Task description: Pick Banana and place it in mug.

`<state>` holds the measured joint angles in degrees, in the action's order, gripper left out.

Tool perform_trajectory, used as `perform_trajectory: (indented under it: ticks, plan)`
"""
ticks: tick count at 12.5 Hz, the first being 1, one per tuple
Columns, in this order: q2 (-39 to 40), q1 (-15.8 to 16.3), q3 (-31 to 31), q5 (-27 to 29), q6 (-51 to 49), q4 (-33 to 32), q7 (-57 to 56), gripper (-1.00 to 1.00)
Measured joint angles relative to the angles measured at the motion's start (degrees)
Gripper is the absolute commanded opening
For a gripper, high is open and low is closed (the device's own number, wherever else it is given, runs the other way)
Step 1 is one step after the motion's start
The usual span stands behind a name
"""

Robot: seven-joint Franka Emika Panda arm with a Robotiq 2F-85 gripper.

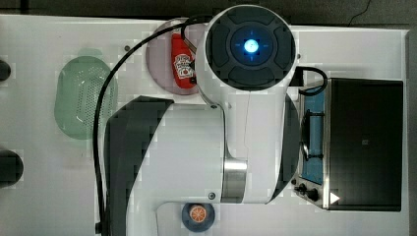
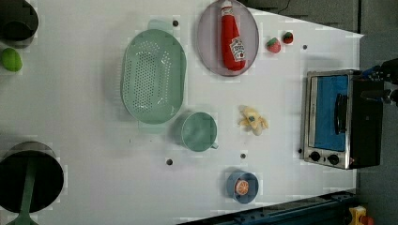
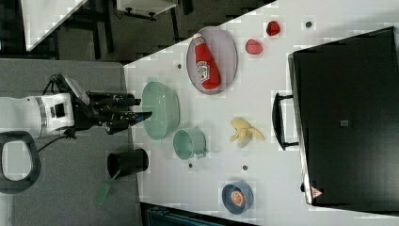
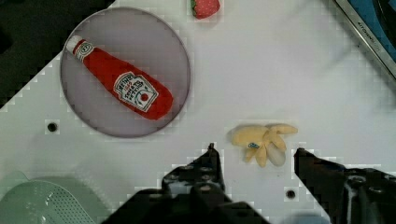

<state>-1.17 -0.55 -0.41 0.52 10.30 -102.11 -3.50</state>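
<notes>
The banana (image 4: 261,142), a small pale yellow peeled piece, lies on the white table between the purple plate and the toaster oven. It also shows in the left view (image 2: 252,120) and the right view (image 3: 244,131). The teal-green mug (image 2: 199,131) stands upright beside the colander, apart from the banana, and appears again in the right view (image 3: 189,143). My gripper (image 4: 256,151) hangs open well above the table, its two dark fingers framing the banana in the wrist view with nothing held. In the right view the gripper (image 3: 139,109) shows raised, in front of the colander.
A pale-green colander (image 2: 153,75) sits by the mug. A ketchup bottle (image 2: 233,37) lies on a purple plate, with two strawberries (image 2: 273,45) nearby. A toaster oven (image 2: 335,119), a blue dish with an orange slice (image 2: 242,186) and a black pot (image 2: 30,176) ring the table. The arm (image 1: 221,123) covers the top view's middle.
</notes>
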Motion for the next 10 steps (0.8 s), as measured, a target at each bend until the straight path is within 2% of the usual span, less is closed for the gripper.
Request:
perform_trajectory:
  ticks: [1,3,6,8,10]
  plan:
    - [-2.6,0.0,0.0,0.5,-4.6,-2.7,1.0,0.60]
    - [-9.1,0.1,-0.1,0.5,-7.3,-6.7,2.5,0.99]
    - [-14.8,1.1,-0.9,-0.9,-8.2,-7.3,3.5,1.00]
    - [-14.4,0.8,-1.0,-0.5,-3.8,-8.2,2.6,1.00]
    - [-12.6,0.5,-1.1,-0.5,0.9,-12.9,-1.2,1.00]
